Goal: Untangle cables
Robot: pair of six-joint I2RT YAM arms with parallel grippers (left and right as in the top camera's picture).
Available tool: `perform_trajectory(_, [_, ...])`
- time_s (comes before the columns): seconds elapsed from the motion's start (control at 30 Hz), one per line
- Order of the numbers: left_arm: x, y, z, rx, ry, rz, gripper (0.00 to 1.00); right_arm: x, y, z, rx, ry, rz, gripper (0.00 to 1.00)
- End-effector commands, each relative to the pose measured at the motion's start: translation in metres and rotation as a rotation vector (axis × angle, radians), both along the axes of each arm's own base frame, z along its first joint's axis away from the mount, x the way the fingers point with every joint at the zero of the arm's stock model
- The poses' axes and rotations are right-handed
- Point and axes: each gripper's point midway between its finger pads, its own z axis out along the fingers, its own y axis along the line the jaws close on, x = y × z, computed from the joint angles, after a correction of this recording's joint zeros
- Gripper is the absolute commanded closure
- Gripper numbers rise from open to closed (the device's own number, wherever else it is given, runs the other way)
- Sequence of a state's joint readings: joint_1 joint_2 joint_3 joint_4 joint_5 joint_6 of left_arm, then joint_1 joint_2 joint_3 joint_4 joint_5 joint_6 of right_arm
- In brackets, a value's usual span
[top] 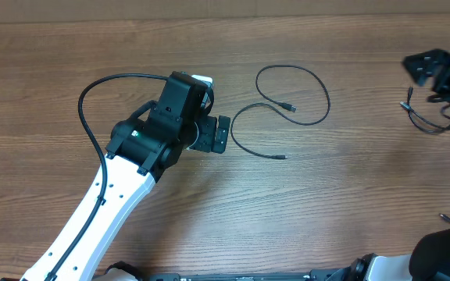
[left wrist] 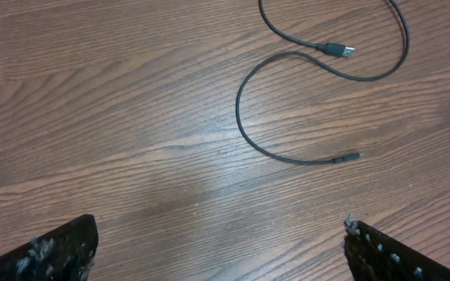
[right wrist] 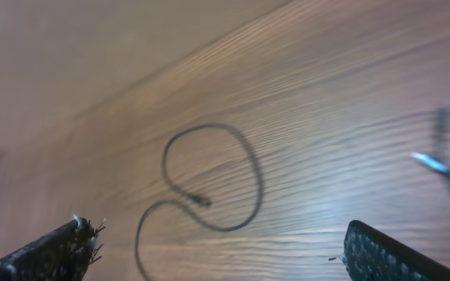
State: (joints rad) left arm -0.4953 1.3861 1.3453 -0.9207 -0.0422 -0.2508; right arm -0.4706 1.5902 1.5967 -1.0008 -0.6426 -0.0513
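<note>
Left jaws spread wide; cable [left wrist: 238, 117] lies flat ahead, apart from them.

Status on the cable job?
Left claw and right claw open, empty. One cable loose in an open loop, no knot. Second cable near right claw, blurred. Nothing between left claw and cable.

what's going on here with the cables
Two robot arms are untangling cables. One cable lies loose in an open loop mid-table, with the open left gripper hovering beside it. A second cable sits at the right edge near the right gripper, also open. Neither gripper holds anything.
</note>
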Motion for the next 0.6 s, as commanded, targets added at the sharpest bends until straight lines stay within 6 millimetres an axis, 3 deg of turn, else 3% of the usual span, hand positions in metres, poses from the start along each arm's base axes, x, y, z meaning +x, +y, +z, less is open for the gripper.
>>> perform_trajectory(0.0, [0.003,0.002,0.005,0.009,-0.020,-0.002,0.01,0.001,0.034,0.013,-0.037,-0.049,0.120,0.00])
perform_trajectory(0.2, [0.003,0.002,0.005,0.009,-0.020,-0.002,0.00,0.002,0.069,0.000,-0.108,0.008,0.183,0.00])
perform_trajectory(0.57, [0.003,0.002,0.005,0.009,-0.020,-0.003,0.00,-0.011,0.155,-0.020,-0.112,0.058,0.395,0.00])
